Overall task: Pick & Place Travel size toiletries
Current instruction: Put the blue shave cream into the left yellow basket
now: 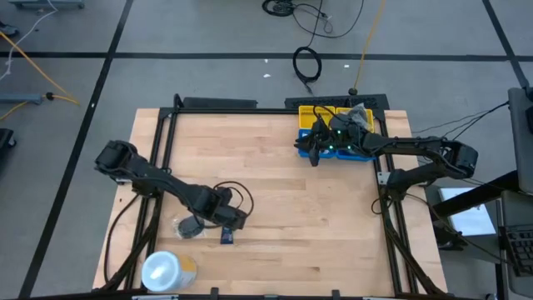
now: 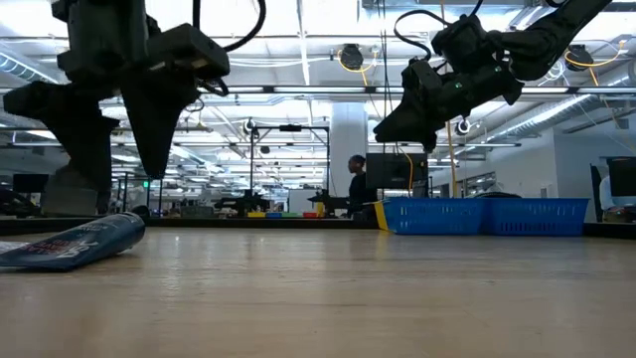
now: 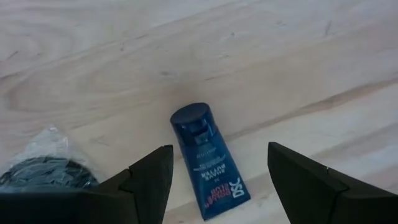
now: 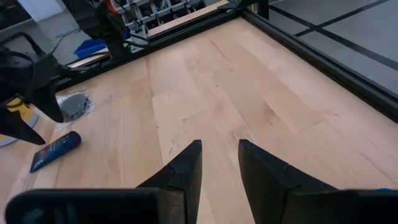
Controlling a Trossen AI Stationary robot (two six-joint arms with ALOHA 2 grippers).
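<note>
A dark navy tube [image 3: 208,163] lies flat on the wooden table, near the front left [image 1: 226,237]. My left gripper [image 3: 219,152] hangs open above it, pointing down, with one finger on each side of the tube and clear of it [image 2: 119,164]. Beside the tube, a dark grey round piece in a clear bag [image 3: 43,173] rests on the table [image 1: 187,226]. My right gripper [image 4: 221,163] stands open and holds nothing, raised by the blue bins [image 1: 333,137] at the far right [image 1: 310,152].
A large white-and-yellow tub stands at the near left corner. The blue bins [image 2: 487,215] with yellow bins behind them stand at the table's far right. A black frame [image 1: 162,142] borders the table. Bare wood stretches across the middle [image 1: 316,217].
</note>
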